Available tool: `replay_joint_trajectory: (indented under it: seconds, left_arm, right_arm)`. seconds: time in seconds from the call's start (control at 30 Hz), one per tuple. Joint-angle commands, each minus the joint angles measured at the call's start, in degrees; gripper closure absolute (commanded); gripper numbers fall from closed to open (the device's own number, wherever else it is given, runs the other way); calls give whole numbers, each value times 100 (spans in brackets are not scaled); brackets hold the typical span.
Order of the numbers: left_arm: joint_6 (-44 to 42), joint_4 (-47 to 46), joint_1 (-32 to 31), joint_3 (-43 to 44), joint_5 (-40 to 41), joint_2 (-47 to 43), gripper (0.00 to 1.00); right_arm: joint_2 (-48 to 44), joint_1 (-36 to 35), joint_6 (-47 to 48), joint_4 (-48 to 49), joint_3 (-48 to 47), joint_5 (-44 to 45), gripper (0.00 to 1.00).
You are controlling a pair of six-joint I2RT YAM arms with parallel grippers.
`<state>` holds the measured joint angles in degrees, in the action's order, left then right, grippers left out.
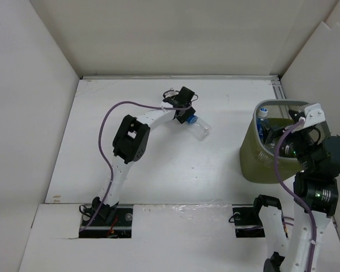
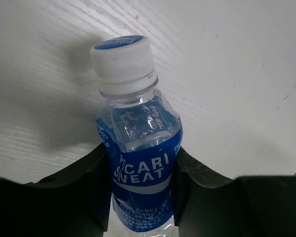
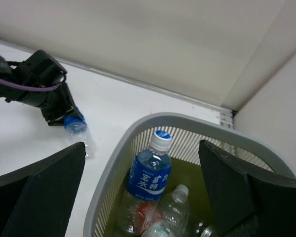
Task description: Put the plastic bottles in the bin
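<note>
**A:** At the near right, what is the right gripper [image 3: 142,148] doing?

**B:** It hangs over the bin [image 1: 250,158] with its fingers spread wide and nothing between them.

**A:** And inside the bin?

**B:** At least three bottles. A blue-label bottle [image 3: 150,175] stands against the wall, a white-cap bottle [image 3: 176,202] lies beside it, and more sit half hidden at the bottom. Most of the job looks done.

**A:** What's left to do?

**B:** Farther out, mid table [image 1: 158,170], the left gripper [image 2: 140,187] is clamped on the Pocari bottle [image 2: 138,143], around its label below the cap. It is well apart from the bin. I can't tell whether it is off the table.

**A:** Any others loose?

**B:** None that I can see. By my reckoning, one carry and one drop would finish it.
</note>
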<state>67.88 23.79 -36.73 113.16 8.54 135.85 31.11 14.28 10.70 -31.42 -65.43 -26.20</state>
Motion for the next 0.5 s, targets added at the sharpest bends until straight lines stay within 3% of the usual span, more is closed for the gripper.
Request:
replay_joint_trajectory:
  seconds: [0.0,0.03,0.13,0.4,0.47]
  left_arm:
    - [-178,345,139,-759,200,-635,100]
    - [-265,189,140,-1187,488,-882,100]
    - [-625,-285,140,-1970,1226,-2039,100]
    - [-2471,-612,-325,-1825,2757,-3863,100]
    - [-2866,-866,-466,-1824,2759,-4327,100]
  right_arm:
    - [192,31,326,768,214,-1016,0]
    - [420,31,406,960,215,-1593,0]
    - [903,-126,826,1024,-179,-2256,0]
    - [1880,-1654,1505,707,-1235,-1760,0]
    - [2056,-2050,1505,829,-1315,-1617,0]
